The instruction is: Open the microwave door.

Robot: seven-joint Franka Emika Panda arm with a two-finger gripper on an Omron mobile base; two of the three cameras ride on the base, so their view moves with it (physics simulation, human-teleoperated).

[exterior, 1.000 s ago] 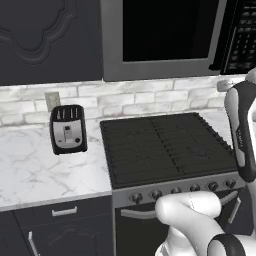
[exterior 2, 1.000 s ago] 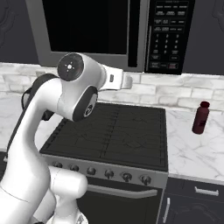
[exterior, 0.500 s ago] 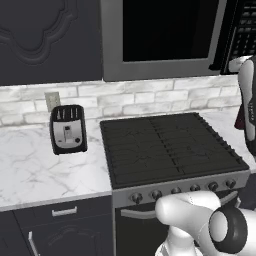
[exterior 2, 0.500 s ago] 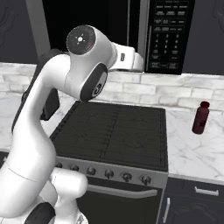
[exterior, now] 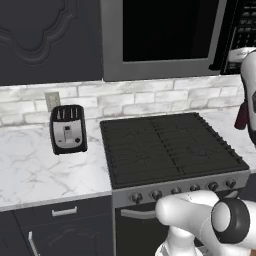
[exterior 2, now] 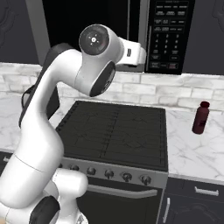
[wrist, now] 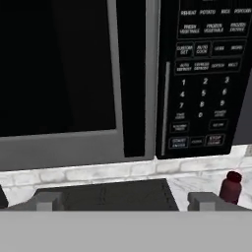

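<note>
A white marble counter (exterior: 35, 175) is seen on both sides of a black stove (exterior: 167, 150). A black-and-silver toaster (exterior: 68, 129) is set upright on the left stretch, near the brick wall. A dark red bottle (exterior 2: 201, 117) is stood on the right stretch (exterior 2: 192, 148).

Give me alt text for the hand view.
The closed microwave door, with its black window and vertical bar handle, is straight ahead, beside the black keypad. Below lie the stove and a dark red bottle.
</note>
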